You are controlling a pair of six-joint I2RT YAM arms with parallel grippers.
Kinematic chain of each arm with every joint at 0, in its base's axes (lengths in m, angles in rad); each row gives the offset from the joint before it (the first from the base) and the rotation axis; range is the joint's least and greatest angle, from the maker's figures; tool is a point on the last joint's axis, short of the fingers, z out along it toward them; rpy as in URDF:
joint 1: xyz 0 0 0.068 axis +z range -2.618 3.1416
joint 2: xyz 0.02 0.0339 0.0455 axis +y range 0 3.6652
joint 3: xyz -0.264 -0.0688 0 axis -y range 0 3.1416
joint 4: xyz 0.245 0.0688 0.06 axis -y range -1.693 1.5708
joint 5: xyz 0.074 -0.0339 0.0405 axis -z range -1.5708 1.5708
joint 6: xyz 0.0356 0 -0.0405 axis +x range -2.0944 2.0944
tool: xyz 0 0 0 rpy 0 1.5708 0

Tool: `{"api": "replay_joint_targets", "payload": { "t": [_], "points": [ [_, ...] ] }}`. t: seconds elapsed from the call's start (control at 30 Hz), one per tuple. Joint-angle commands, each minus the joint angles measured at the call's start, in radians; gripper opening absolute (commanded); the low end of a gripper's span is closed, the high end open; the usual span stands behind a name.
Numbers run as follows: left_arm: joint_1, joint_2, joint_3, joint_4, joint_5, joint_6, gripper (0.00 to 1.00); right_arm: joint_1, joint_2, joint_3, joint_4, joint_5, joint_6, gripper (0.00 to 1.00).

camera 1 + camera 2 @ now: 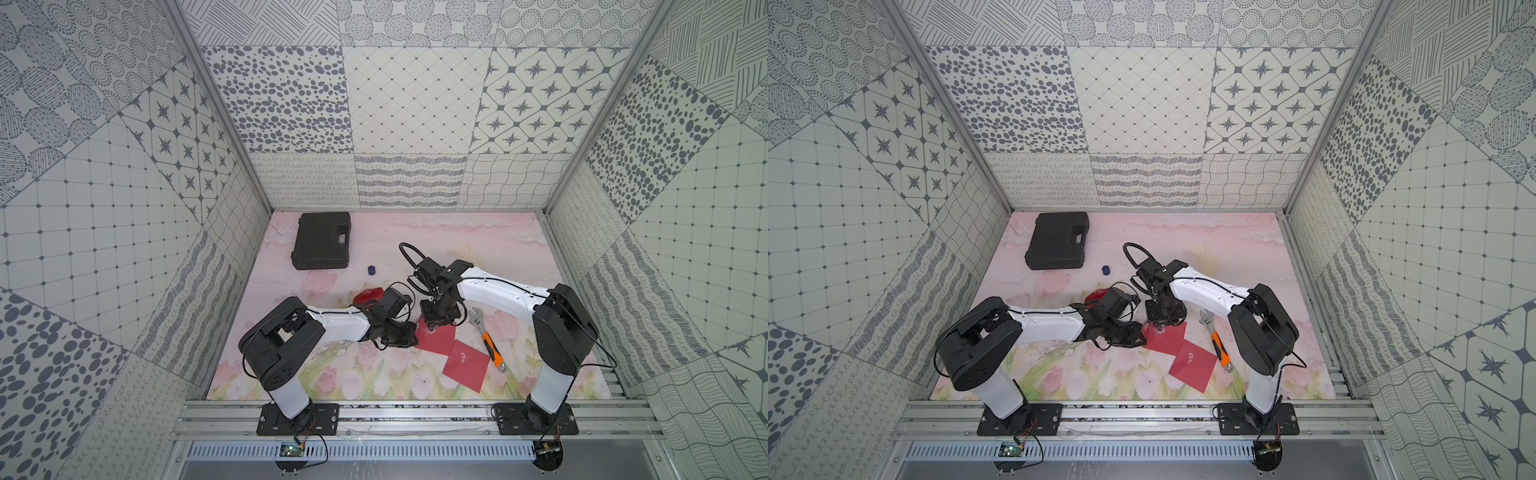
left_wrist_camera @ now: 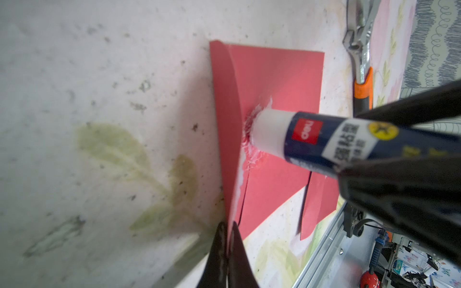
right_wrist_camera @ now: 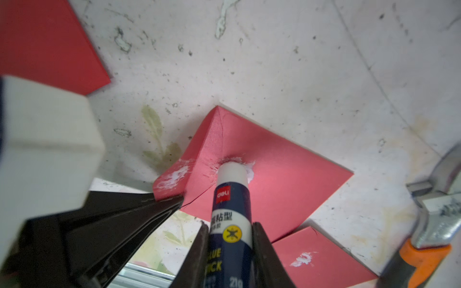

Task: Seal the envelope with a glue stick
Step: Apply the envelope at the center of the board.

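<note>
The red envelope [image 1: 436, 340] [image 1: 1167, 338] lies mid-table with its flap [image 2: 227, 124] [image 3: 197, 154] lifted. My left gripper [image 2: 227, 227] [image 1: 409, 336] is shut on the tip of that flap. White glue smears show on the flap's inner face and on the envelope [image 3: 287, 184] body. My right gripper [image 3: 229, 227] [image 1: 434, 328] is shut on the glue stick [image 3: 232, 212] [image 2: 324, 139], which is uncapped. Its white end presses onto the envelope [image 2: 282, 82] beside the flap fold.
A second red envelope [image 1: 465, 365] [image 3: 316, 259] lies partly overlapping the first on its near right. The orange-handled wrench [image 1: 488, 340] [image 2: 361, 62] lies just to the right. A dark blue cap [image 1: 371, 270] and a black case [image 1: 322, 241] sit further back, with a red object [image 1: 365, 297] behind the left wrist.
</note>
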Motion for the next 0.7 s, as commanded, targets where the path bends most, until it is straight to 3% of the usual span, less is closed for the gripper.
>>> {"api": "replay_joint_targets", "payload": {
  "t": [0.0,0.13,0.23,0.33,0.53,0.6,0.67],
  "points": [
    [0.004,0.001,0.011,-0.045,0.003,0.004,0.00,0.007,0.000,-0.036,0.079,-0.075,0.020,0.00],
    [0.003,0.004,0.010,-0.046,0.005,0.005,0.00,0.009,0.030,0.010,-0.061,0.197,-0.006,0.00],
    [0.004,0.003,0.011,-0.047,0.005,0.004,0.00,0.013,0.045,0.027,-0.113,0.281,-0.015,0.00],
    [0.005,0.006,0.013,-0.045,0.005,0.004,0.00,0.023,0.051,0.037,-0.108,0.244,-0.018,0.00],
    [0.004,0.008,0.017,-0.048,0.006,0.004,0.00,0.018,0.011,-0.035,0.092,-0.106,0.010,0.00],
    [0.005,0.006,0.015,-0.048,0.005,0.005,0.00,0.013,0.004,-0.043,0.094,-0.086,0.012,0.00],
    [0.004,0.006,0.016,-0.050,0.006,0.004,0.00,0.008,0.008,-0.033,0.044,0.028,0.008,0.00]
  ]
}}
